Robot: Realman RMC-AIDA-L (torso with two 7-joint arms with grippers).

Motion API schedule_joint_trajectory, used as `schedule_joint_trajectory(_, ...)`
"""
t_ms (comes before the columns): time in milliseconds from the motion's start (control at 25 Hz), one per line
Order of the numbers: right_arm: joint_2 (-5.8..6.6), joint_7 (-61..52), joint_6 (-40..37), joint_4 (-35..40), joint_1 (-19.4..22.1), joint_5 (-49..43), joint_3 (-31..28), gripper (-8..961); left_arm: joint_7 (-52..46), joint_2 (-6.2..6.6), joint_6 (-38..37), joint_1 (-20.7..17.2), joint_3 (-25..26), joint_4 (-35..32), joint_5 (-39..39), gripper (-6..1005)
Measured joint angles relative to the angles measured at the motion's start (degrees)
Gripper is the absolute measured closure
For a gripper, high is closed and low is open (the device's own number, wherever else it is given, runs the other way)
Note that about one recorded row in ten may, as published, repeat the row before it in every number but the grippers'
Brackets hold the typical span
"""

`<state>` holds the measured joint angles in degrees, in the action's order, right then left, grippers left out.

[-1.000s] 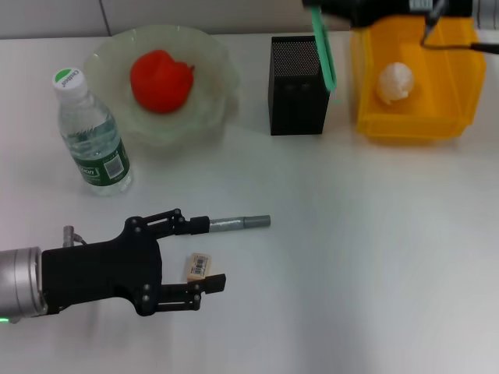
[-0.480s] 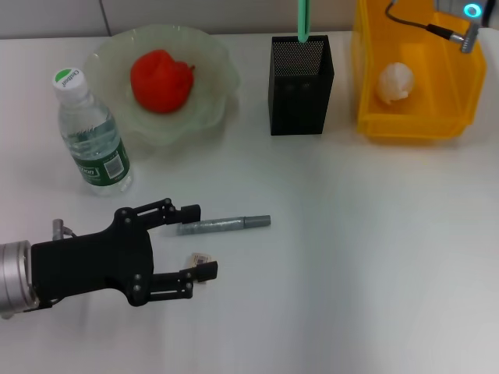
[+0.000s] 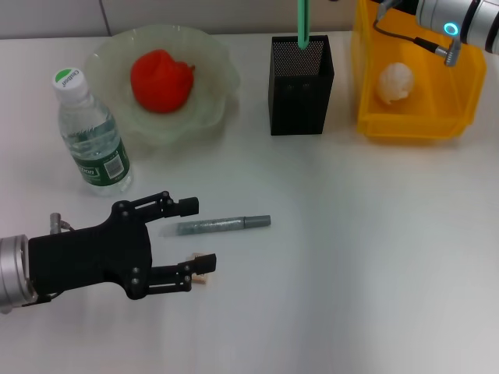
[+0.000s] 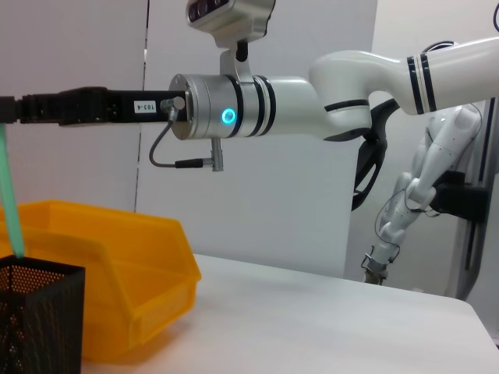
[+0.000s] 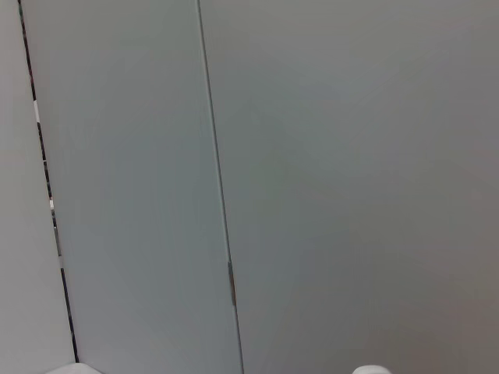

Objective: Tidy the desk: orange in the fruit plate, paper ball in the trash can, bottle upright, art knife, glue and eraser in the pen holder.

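Knife (image 3: 302, 19) held upright at the holder's mouth, mint shaft rising above the mesh cup. A second ago you carried it tilted above the cup under the right arm; since then it has gone vertical over the cup's mouth, and the right arm (image 3: 456, 19) still holds it there. The right pincer lies beyond the head view's top edge, still closed on the knife; in the left wrist view its black body reaches toward the knife's upper end (image 4: 9, 199), so the knife is not yet released.

Left pincer (image 3: 191, 238), open, low over the table (image 3: 374, 257). Over the same second it has barely moved, and its lower finger (image 3: 183, 274) now covers part of the eraser (image 3: 207, 265), which shows only as a tan sliver at the fingertip. The glue (image 3: 222, 225) lies flat just beyond the upper finger, between the two fingers' reach.

Orange (image 3: 161, 80) in the plate (image 3: 222, 93), ball (image 3: 394, 82) in the can, bottle (image 3: 91, 136) upright beside the plate.

You may judge the knife step nearly closed; glue and eraser remain, and the left pincer appears set to take one of them next.
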<state>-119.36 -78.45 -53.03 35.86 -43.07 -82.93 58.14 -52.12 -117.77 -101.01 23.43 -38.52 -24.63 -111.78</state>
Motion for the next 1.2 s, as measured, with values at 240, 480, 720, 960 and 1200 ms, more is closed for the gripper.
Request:
schedule_joint_trajectory(240,0.0,0.5,0.0,-0.2,0.0,0.1,-0.5,779,0.0,-0.17,-0.1,0.0,0.4,0.0,0.0,184)
schedule_joint_trajectory(480,0.0,0.7,0.2,-0.5,-0.1,0.2,-0.2,770,0.0,-0.35,0.0,0.1,0.9,0.0,0.0,185)
schedule_joint_trajectory(720,0.0,1.4,0.2,-1.0,-0.2,0.2,-0.1,745,0.0,-0.36,0.0,0.1,1.1,0.0,0.0,184)
schedule_joint_trajectory(960,0.0,1.4,-0.3,-1.2,-0.4,0.3,0.0,666,0.5,-0.29,0.0,0.0,1.2,0.0,0.0,184)
schedule_joint_trajectory(1200,0.0,1.4,-1.6,-1.2,0.5,4.6,-0.4,533,0.6,-0.27,-0.2,-0.2,1.2,0.0,0.1,184)
